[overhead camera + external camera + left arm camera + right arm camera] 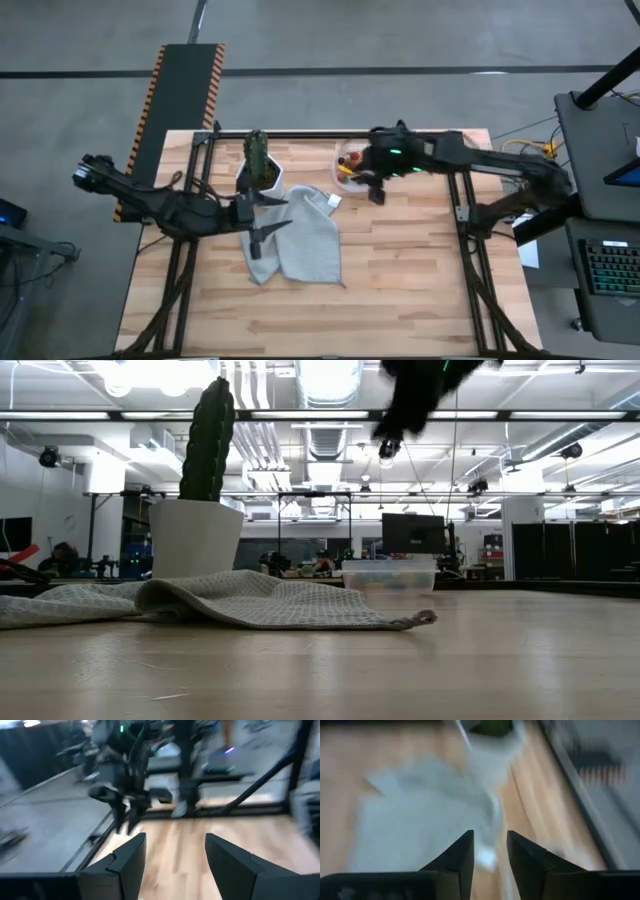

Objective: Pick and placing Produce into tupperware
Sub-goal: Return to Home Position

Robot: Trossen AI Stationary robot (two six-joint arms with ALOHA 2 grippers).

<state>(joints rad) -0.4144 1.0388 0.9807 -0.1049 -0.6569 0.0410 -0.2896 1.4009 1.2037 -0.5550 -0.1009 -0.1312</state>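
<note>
The clear tupperware stands at the table's far middle, right of the cactus pot. Small red and yellow-orange produce lies inside it. In the low view the tupperware sits on the wood behind the cloth's edge. My right gripper hangs in the air just beside the tupperware's near right side. Its fingers stand slightly apart with nothing between them. My left gripper is open above the grey cloth and holds nothing.
A grey waffle cloth lies spread at the table's middle, one corner against the white pot of the green cactus. Bare wood lies at the near side and to the right. Black frame rails run along the table's edges.
</note>
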